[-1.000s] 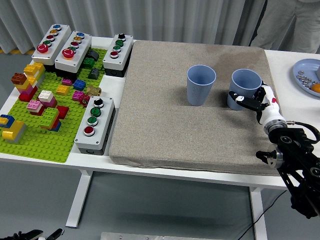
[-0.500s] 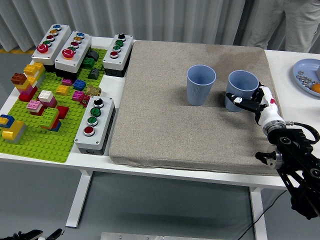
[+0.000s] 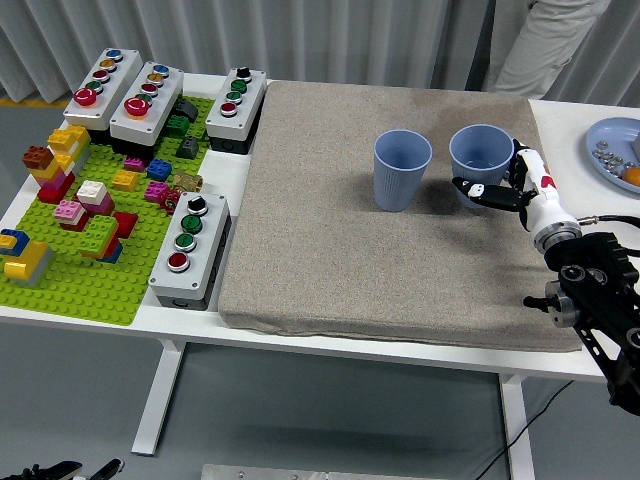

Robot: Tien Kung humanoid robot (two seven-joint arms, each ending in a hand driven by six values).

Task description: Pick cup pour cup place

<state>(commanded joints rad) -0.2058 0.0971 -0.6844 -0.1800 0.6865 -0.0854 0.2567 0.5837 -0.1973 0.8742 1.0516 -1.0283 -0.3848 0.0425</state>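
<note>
Two finely ribbed, tapered blue cups: the grasped cup (image 3: 480, 160) sits inside the right hand (image 3: 512, 186), its fingers clasped around the lower wall; the second cup (image 3: 402, 169) stands just left of that hand. Under both lies a coarse grey felt mat (image 3: 330, 240). No legible writing.

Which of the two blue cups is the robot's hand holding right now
The right-hand blue plastic cup, nearer the grey mat's right edge: the right hand wraps its lower part. The other blue cup stands alone, untouched.
</note>
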